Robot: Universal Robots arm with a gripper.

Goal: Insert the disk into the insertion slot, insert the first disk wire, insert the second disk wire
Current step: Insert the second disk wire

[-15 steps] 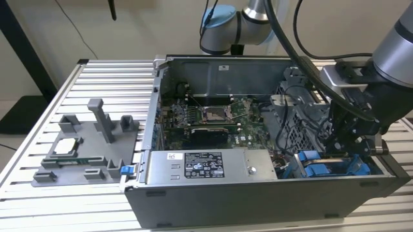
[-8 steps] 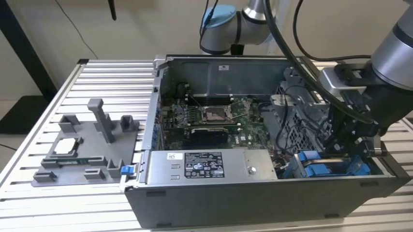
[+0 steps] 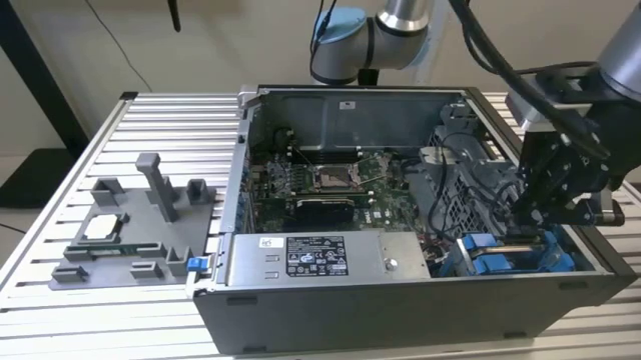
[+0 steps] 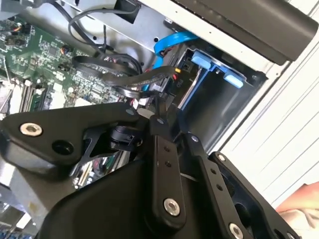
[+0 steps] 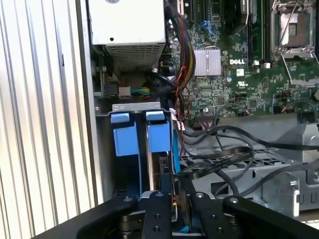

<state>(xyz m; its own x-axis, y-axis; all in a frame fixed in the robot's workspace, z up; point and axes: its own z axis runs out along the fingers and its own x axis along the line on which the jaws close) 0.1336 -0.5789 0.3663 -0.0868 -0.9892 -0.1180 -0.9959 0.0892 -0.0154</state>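
The disk (image 5: 160, 164) stands on edge in the insertion slot (image 5: 137, 106), held between bright blue frame pieces (image 5: 124, 140). In the exterior view the slot (image 3: 481, 251) is at the case's front corner on the exterior view's right. My gripper (image 3: 531, 221) reaches down into that corner. Its fingers (image 5: 158, 209) come close together at the disk's near end. In the second wrist view the gripper (image 4: 158, 112) pinches a black connector (image 4: 167, 83) on a flat black disk wire (image 4: 124, 82), right against the disk's edge. Whether the connector is seated is hidden.
The open case (image 3: 401, 315) lies on a slatted table (image 3: 161, 127). Its motherboard (image 3: 320, 187) sits in the middle, and a labelled power supply (image 3: 320, 259) is beside the slot. Loose black cables (image 5: 224, 159) cross next to the bay. A grey fixture (image 3: 130, 232) stands at the exterior view's left.
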